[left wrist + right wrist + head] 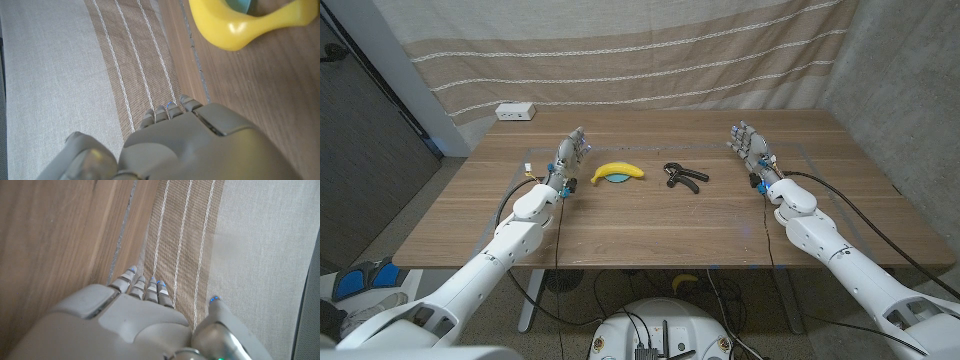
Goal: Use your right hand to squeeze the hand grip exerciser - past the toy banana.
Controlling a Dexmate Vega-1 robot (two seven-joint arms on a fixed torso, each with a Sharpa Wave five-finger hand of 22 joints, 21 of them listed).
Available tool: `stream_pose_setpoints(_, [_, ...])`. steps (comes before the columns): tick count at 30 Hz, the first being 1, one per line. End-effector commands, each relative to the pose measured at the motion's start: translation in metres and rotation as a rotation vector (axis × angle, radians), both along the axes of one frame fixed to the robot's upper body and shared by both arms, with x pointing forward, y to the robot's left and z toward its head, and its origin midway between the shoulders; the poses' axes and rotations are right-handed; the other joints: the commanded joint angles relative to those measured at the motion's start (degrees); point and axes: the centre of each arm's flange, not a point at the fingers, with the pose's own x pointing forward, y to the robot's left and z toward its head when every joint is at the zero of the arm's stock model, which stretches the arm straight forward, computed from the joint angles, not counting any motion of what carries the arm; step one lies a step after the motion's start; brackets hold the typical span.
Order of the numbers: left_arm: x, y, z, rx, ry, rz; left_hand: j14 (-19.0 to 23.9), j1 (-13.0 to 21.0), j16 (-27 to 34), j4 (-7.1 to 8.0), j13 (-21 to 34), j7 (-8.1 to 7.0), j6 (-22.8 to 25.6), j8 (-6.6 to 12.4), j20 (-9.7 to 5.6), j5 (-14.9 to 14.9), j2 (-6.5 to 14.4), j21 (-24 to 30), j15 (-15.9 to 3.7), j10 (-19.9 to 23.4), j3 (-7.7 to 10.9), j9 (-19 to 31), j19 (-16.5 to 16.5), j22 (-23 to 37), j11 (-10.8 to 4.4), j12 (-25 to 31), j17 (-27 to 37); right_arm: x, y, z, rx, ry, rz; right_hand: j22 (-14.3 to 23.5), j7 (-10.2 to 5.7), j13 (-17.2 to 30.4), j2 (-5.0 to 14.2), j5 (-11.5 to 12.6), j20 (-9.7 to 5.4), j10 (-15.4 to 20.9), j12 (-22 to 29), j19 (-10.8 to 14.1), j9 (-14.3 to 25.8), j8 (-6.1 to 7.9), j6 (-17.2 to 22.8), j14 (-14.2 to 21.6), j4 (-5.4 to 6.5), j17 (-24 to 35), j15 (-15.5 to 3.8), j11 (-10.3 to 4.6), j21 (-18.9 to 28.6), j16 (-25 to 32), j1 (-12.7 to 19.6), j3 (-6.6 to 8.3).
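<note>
— While your right hand (751, 146) stands over the table's right side, its fingers are spread and it holds nothing.
— And my left hand?
— Your left hand (570, 155) is up too, fingers apart, with nothing in it, just beside the toy banana (618, 173). From your left wrist you see the banana's yellow curve off to the right of the fingers (170, 111).
— Where is the hand grip exerciser?
— The hand grip exerciser (684, 177) lies on the wooden table (650, 225) near the middle, between your hands, to the banana's right and apart from it. It sits well apart from your right hand. A white box (515, 112) rests at the far left corner, before the striped curtain (640, 50).
</note>
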Motion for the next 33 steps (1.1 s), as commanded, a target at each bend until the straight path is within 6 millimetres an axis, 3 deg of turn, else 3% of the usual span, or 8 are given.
stream_pose_setpoints(1, [-0.032, -0.016, 0.006, 0.03, -0.017, 0.061, -0.59, -0.04, 0.44, -0.52, 0.1, -0.16, 0.39, 0.56, 0.0, 0.39, 0.64, 0.39, -0.18, -1.57, 0.38, 0.27, 1.03, 0.21, 0.03, 0.64, 0.1, -0.001, -0.028, -0.011, 0.049, 0.005, 0.028, 0.09, 0.15, 0.24, -0.12, 0.33, 0.09, 0.54, 0.41, 0.57, 0.1, 0.36, 0.64, 0.65, -0.03, 0.12, 0.18, 0.28, 0.18, 0.34, 0.64, 0.19])
stream_pose_setpoints(10, [-0.033, -0.006, 0.002, 0.015, -0.014, 0.071, 0.25, 0.05, 0.54, -1.22, 0.09, -0.4, 1.37, 0.88, 0.11, 0.36, 0.35, 0.51, -0.26, -0.49, 0.24, 0.27, 2.23, 0.22, -0.19, 0.93, 0.05, -0.001, -0.024, -0.018, 0.064, 0.016, 0.018, 0.18, 0.7, 0.29, 0.08, 0.56, 1.85, 1.96, 0.71, 2.05, 0.15, 0.56, 1.71, 2.83, -0.71, -0.04, 2.17, 0.59, 0.42, 1.12, 0.61, 0.12])
stream_pose_setpoints(19, [-0.033, -0.002, 0.011, 0.051, -0.055, 0.08, 0.85, 0.15, 0.58, -1.74, 0.1, -0.01, 1.82, 0.94, 0.19, 0.34, 0.28, 0.55, -0.28, -0.03, 0.2, 0.29, 3.04, 0.24, 0.08, 0.98, 0.03, -0.007, -0.018, -0.023, 0.069, 0.014, -0.003, 0.2, 0.44, 0.31, 0.06, 0.74, 2.34, 2.35, 0.69, 1.5, 0.17, 0.6, 2.16, 3.43, -1.35, -0.12, 2.2, 0.65, 0.02, 1.3, 0.91, 0.24])
stream_pose_setpoints(24, [-0.037, -0.005, 0.023, 0.1, -0.122, 0.117, 5.5, 0.24, 1.27, -3.57, 0.14, -1.79, 4.51, 1.37, 3.51, 0.13, -0.09, 1.22, 2.88, 2.46, 0.02, 0.41, 7.12, 0.42, 0.46, 1.32, 0.11, -0.01, -0.018, -0.026, 0.085, 0.02, -0.013, 0.23, 0.37, 0.34, 0.08, 0.87, 3.21, 2.87, 0.76, 1.66, 0.19, 0.62, 2.46, 3.89, -1.82, -0.1, 2.73, 0.72, -0.06, 1.48, 1.11, 0.33])
stream_pose_setpoints(33, [-0.038, -0.001, 0.034, 0.148, -0.157, 0.161, 10.46, 0.52, 1.99, -5.1, 0.26, -2.46, 6.7, 1.59, 4.31, -0.05, -0.11, 1.58, 2.89, 5.58, 0.23, 0.5, 9.61, 0.58, 0.67, 1.93, 0.25, -0.018, -0.02, -0.033, 0.1, 0.03, -0.028, 0.26, 0.56, 0.38, 0.18, 1.03, 2.98, 3.91, 0.97, 2.07, 0.22, 0.94, 3.76, 4.44, -2.42, 0.02, 2.21, 0.74, -0.09, 1.75, 1.34, 0.45])
